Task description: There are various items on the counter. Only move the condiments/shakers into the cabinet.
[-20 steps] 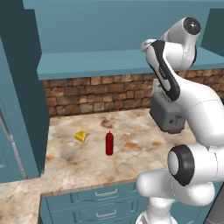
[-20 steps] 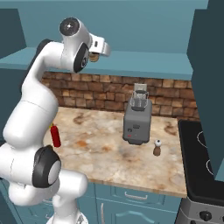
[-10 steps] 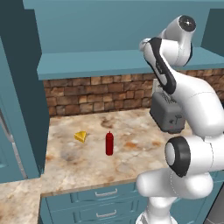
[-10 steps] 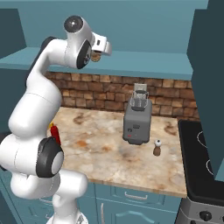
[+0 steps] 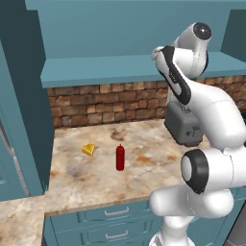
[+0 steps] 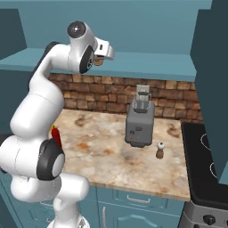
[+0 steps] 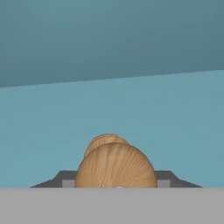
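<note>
Teal cabinet (image 6: 147, 67) shelf edge, pincer (image 6: 99, 61) above it clamped on tan wooden shaker (image 7: 114, 164), open shelf ahead

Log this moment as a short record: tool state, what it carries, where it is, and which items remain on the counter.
tool: shut on the tan wooden shaker, raised at the level of the cabinet shelf
shaker in right base view: a tan bit shows at the tool
on counter: red squeeze bottle, cheese wedge, toaster, dark white-topped shaker
shaker released: not yet
</note>
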{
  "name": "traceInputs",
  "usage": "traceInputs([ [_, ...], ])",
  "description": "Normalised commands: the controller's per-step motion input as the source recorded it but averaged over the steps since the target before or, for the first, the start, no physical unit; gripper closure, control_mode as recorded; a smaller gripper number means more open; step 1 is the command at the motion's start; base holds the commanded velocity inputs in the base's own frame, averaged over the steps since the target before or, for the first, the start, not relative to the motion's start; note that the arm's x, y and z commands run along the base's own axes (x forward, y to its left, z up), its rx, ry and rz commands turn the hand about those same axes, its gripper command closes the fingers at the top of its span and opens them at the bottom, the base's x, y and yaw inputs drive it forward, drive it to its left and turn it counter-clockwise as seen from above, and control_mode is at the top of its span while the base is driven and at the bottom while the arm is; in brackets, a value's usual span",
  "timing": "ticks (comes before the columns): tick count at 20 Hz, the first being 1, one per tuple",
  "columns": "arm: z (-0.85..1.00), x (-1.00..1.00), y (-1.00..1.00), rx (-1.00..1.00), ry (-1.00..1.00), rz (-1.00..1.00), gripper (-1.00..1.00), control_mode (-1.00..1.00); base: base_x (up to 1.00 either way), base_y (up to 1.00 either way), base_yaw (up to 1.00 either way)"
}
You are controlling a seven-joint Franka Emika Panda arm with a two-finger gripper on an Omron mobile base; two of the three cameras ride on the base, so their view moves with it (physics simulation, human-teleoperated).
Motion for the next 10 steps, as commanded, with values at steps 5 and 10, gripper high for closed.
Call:
traceInputs([
  [5, -0.07, 0.36, 0.00, -0.02, 0.00, 0.00, 1.00, -1.00, 0.00, 0.00, 0.00],
  [10, -0.07, 0.37, 0.00, -0.03, 0.00, 0.00, 1.00, -1.00, 0.00, 0.00, 0.00],
])
